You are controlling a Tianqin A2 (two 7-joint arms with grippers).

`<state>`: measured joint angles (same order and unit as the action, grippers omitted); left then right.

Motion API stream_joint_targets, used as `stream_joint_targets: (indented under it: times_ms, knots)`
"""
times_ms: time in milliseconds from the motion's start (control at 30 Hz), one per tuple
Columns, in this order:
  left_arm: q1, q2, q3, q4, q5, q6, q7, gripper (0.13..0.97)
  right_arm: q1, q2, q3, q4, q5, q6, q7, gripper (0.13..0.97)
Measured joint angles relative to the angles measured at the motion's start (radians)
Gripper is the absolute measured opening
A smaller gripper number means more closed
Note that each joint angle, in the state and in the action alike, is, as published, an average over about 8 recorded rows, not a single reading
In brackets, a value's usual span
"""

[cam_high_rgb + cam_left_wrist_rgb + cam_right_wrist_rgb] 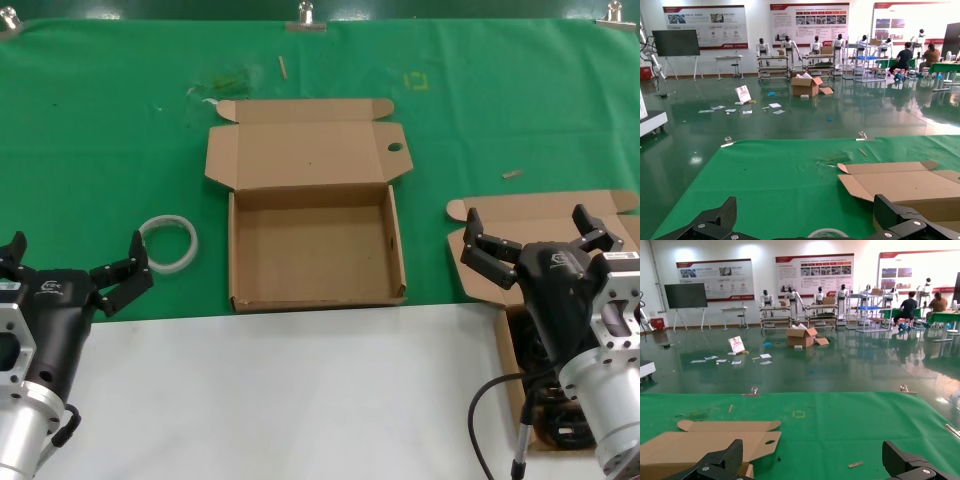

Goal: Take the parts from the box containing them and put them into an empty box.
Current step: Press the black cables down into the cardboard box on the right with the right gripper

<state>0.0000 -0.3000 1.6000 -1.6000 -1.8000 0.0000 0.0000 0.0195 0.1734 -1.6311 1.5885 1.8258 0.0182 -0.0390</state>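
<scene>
Reaching for the cables (548,420) falls to your right gripper (535,245): it hovers above their box (520,215), right of the empty box (313,250), fingers spread. Your left gripper (75,272) waits opposite, fingers apart.

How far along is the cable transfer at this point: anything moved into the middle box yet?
Nothing looks done: the open brown cardboard box with the oval-holed lid is bare inside. The black coiled power cables lie in the other brown cardboard box at the table's right edge. Nothing is in hand: the right hand hovers open above that box, and the left hand is open beside the white plastic ring. Every cable remains to be moved.
</scene>
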Motion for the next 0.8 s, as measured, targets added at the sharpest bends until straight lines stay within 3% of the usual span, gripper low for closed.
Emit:
stream_joint_targets:
  times_ms: [433, 600, 800]
  knots:
    - [0.0, 0.0, 0.0, 0.0, 0.0, 0.0, 0.0, 0.965, 0.003, 0.0, -0.037, 0.002, 0.035, 0.038, -0.021, 0.966]
    - [0.0, 0.0, 0.0, 0.0, 0.0, 0.0, 0.0, 0.965, 0.008, -0.001, -0.146, 0.024, 0.182, 0.17, -0.123, 0.966]
    - [0.0, 0.0, 0.0, 0.0, 0.0, 0.0, 0.0, 0.965, -0.022, -0.002, -0.225, 0.096, 0.402, 0.363, -0.357, 0.966]
